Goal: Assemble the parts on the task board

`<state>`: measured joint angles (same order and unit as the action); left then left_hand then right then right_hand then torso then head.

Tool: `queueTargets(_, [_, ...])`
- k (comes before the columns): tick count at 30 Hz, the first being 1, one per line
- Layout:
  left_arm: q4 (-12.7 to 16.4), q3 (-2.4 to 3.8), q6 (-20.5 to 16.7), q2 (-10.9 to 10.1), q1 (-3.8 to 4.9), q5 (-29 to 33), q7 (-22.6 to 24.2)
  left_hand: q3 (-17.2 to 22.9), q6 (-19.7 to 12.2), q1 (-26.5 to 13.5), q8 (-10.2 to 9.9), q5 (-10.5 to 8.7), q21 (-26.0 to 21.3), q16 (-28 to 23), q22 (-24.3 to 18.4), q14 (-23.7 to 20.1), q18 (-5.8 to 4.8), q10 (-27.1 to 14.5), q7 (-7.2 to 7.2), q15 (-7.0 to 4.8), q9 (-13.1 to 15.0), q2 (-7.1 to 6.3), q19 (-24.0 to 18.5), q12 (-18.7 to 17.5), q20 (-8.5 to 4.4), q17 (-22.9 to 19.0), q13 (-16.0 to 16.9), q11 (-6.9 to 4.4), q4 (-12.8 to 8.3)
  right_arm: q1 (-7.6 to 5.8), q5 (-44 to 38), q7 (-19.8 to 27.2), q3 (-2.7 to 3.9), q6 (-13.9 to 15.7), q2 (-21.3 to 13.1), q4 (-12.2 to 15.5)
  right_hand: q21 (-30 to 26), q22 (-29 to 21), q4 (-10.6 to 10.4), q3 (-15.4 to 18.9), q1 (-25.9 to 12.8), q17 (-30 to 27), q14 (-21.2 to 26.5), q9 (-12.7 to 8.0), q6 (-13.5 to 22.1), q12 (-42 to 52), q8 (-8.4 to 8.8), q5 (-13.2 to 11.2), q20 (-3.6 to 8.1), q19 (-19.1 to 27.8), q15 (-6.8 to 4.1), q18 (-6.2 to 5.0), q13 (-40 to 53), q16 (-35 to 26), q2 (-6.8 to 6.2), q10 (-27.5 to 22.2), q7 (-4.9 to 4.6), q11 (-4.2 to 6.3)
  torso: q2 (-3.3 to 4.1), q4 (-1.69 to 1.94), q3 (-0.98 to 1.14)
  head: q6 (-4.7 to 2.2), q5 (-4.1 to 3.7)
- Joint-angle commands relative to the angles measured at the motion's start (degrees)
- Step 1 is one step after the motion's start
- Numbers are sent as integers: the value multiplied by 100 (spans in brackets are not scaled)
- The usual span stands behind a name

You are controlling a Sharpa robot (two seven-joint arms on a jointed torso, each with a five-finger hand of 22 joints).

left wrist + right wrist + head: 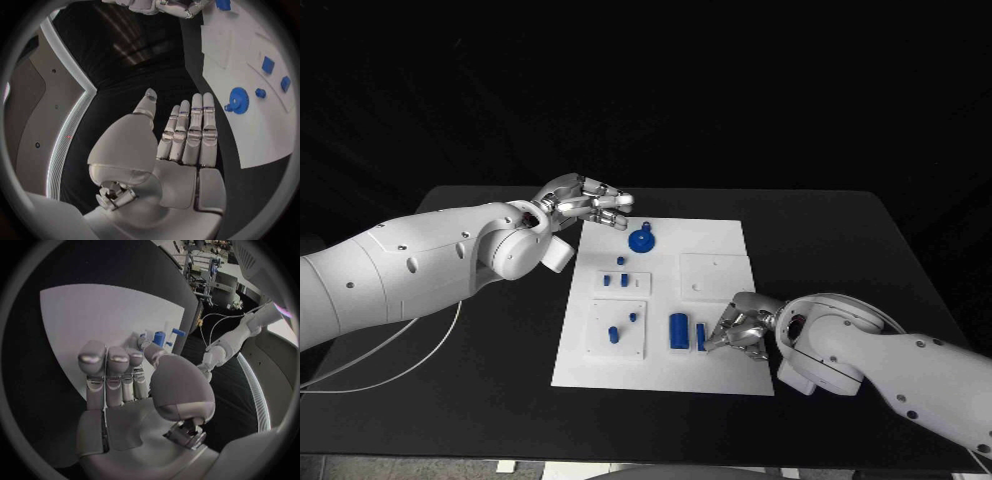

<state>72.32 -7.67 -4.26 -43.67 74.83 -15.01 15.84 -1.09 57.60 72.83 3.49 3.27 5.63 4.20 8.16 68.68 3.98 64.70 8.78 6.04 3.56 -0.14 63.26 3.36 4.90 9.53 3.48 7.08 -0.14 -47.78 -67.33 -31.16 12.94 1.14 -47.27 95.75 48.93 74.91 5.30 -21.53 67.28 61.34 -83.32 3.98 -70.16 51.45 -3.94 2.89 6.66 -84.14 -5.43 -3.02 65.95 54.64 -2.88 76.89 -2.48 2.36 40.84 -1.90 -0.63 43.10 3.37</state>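
Left of frame in head view: left hand (pixel 584 203) raised at upper left corner of task board (pixel 718 372), fingers loosely extended and apart, holding nothing; confirmed in left wrist view, left hand (pixel 181 137) flat and empty, palm bare, off the board's edge.

Just right of that hand, upper centre of board: blue gear (pixel 642 240) lying flat; also seen in left wrist view as blue gear (pixel 237 99) with small blue pieces beside it.

Centre of frame: small blue blocks (pixel 619 281) standing on a raised white sub-plate; below these, small blue pegs (pixel 630 318) on lower left sub-plate; right of centre, bare white sub-plate (pixel 715 273).

Lower centre: blue cylinder (pixel 679 330) upright or lying on the board, attitude not resolvable; thinner blue pin (pixel 701 336) just beside it, to the right.

Lower right: right hand (pixel 740 330) at the board's right edge, fingertips near or touching the blue pin; contact not resolvable in head view; in right wrist view, right hand (pixel 131 385) with fingers curled and thumb toward blue pieces; grasp state cannot be determined.

Step in hand, judged: approach to or pick-up of the pin or cylinder at lower centre; assembly early, most parts loose.

Next move, judged: secure pinch on the pin; lift clear of the cylinder; align over receiving hole; keep left hand clear or use for steadying the board.
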Motion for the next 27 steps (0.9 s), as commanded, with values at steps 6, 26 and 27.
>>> queueTargets(6, [8,3,80,14,1,-21,28,-1,-39,-6,11,5,9,-28,-10,-29,-41,-3,-15,9,7,40,0,9,29,9,-1,30,-26,24,-97,-127,-18,-1,18,-30,27,632,-92,-12,-95,8,-3,-14,-35,-7,32,-2,26,-82,-28,13,14,2,-84,10,4,24,-3,-7,-8,-3,-4])
queueTargets(26, [-50,-66,-141,80,-2,198,62,-2,-43,2,12,6,12,-27,-10,-24,-40,-2,-14,8,7,52,4,8,27,9,-1,30,-27,-199,1672,701,183,-799,-26,-808,-1770,204,-503,3021,13,-650,283,-12,805,-914,31,1299,-146,241,129,-133,-716,-864,353,-528,-261,-178,-185,-30,-65,-271,-62])
queueTargets(27, [-70,-80,-189,101,-3,242,90,-1,-46,5,11,7,12,-28,-10,-24,-40,-3,-13,8,7,54,4,8,27,9,-1,31,-30,-255,1819,884,194,-741,-12,-939,-2197,3,-456,3150,61,-825,237,-12,796,-1041,34,1335,-137,222,131,-106,-938,-1025,416,-551,-261,-177,-216,-34,-72,-287,-67])
